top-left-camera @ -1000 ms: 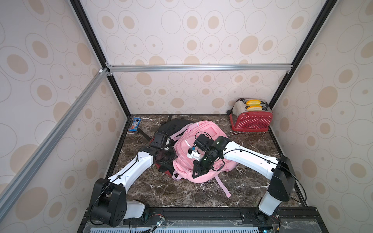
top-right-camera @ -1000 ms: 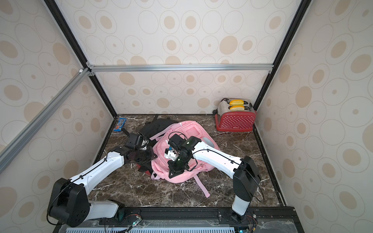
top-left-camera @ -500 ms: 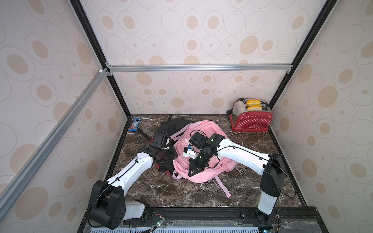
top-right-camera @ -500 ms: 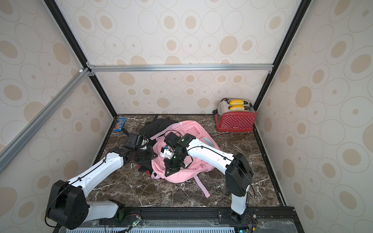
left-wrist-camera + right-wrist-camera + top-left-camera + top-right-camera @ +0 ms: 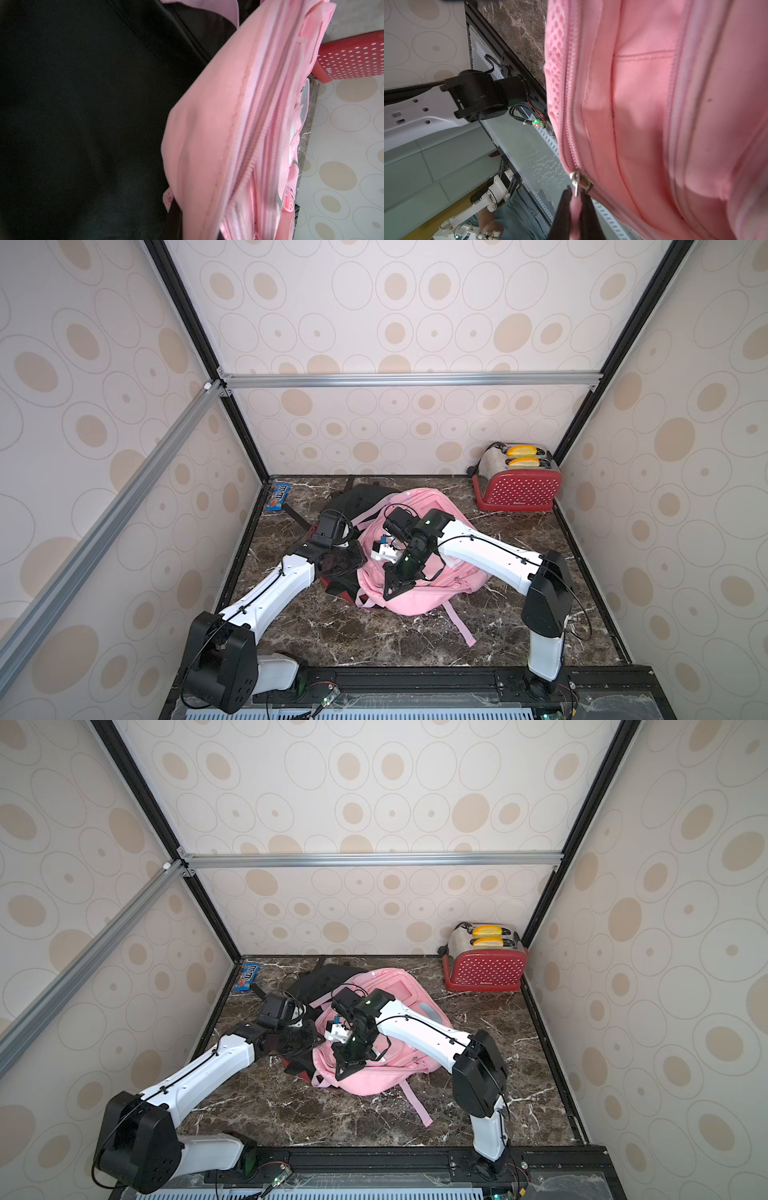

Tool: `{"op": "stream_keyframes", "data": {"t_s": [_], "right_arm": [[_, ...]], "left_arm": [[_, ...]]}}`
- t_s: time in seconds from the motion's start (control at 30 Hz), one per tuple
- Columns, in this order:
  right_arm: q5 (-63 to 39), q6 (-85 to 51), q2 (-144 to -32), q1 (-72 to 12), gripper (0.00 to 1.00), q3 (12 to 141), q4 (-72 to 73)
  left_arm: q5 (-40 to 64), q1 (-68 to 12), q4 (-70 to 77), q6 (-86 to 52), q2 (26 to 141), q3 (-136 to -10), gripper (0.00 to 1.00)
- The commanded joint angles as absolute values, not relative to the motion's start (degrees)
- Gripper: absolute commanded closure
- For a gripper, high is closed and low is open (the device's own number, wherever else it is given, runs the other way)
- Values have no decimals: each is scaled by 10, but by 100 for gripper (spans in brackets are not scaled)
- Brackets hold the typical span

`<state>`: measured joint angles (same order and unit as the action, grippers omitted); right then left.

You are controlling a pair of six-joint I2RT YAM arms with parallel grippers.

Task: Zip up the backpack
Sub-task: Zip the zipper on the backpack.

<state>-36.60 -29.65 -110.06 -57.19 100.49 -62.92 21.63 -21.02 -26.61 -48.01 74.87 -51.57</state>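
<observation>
- Pink backpack [image 5: 432, 597] lies flat near the middle of the marble tabletop [image 5: 332, 635]. It partly overlaps a black bag [image 5: 361, 497] on its left.
- Its long axis runs roughly from the back wall toward the front rail. A loose strap [image 5: 459, 624] trails off the near end. Which end is the top cannot be told.
- Right gripper [image 5: 575, 193] sits at the pack's near-left edge and points down and toward the front. Its fingers are pinched tight on the pink zipper pull [image 5: 575, 216], just behind the metal slider [image 5: 578, 181].
- The zipper teeth on the visible side of the slider look meshed. The track follows the pack's side seam.
- Left gripper [image 5: 347, 560] rests at the pack's left edge, over the black bag. It is closed, and anything it pinches is hidden.
- A red toaster [image 5: 517, 489] stands in the far right corner and a candy packet [image 5: 279, 497] lies far left — both well apart from the pack.
</observation>
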Motion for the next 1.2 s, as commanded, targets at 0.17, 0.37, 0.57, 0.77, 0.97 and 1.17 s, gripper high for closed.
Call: {"op": "stream_keyframes", "data": {"t_s": [0.17, 0.37, 0.57, 0.77, 0.97, 1.17], "right_arm": [[-399, -277, -1129, -566, 100, 1073, -568], [-391, -267, -1153, -566, 100, 1101, -578], [-321, -222, -1134, -566, 100, 1089, -612], [-264, -196, -1083, -566, 91, 1005, -593], [-254, -210, -1043, -565, 80, 940, -541], [-257, -213, -1034, -565, 79, 933, -526]], "left_arm": [[254, -226, -223, -495, 723, -516, 100], [253, -227, -224, -495, 721, -516, 100], [253, -227, -224, -493, 726, -516, 100], [253, -226, -226, -492, 728, -521, 100], [250, -226, -229, -491, 732, -526, 100], [251, -226, -230, -493, 735, -527, 100]]}}
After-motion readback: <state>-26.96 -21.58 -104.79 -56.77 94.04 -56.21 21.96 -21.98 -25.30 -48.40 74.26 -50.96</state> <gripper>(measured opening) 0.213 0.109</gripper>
